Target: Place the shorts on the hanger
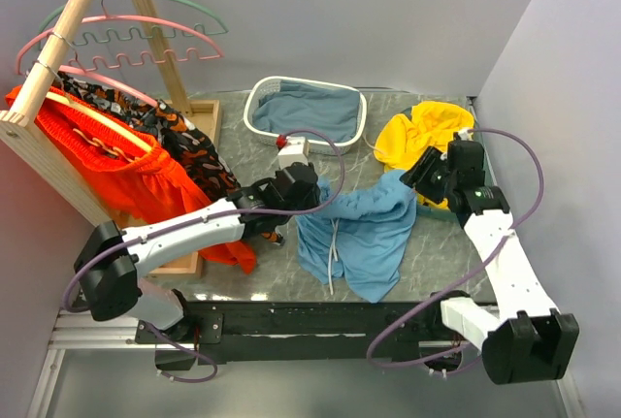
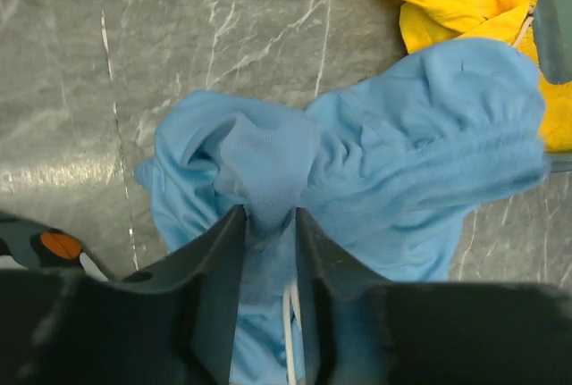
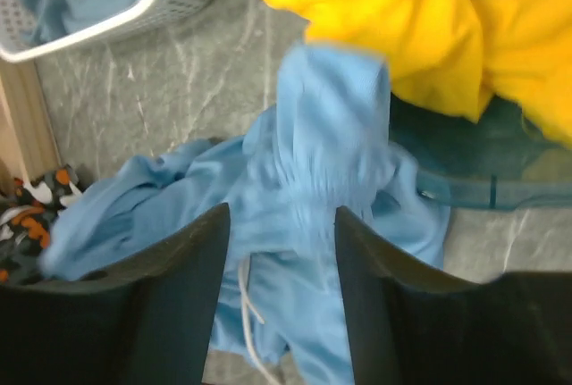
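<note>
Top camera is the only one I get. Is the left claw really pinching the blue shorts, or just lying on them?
Observer: Neither, it is opening around them. The left wrist view shows the left gripper partly open around a bunched fold of the shorts.
Operator: What about the right claw?
Observer: In the right wrist view, a gathered piece of the shorts stands up inside the right gripper. It is blurred, so I cannot tell if it is squeezed.
Operator: Where's the white string?
Observer: The drawstring runs down inside the left gripper, just under the bunched fold.
</note>
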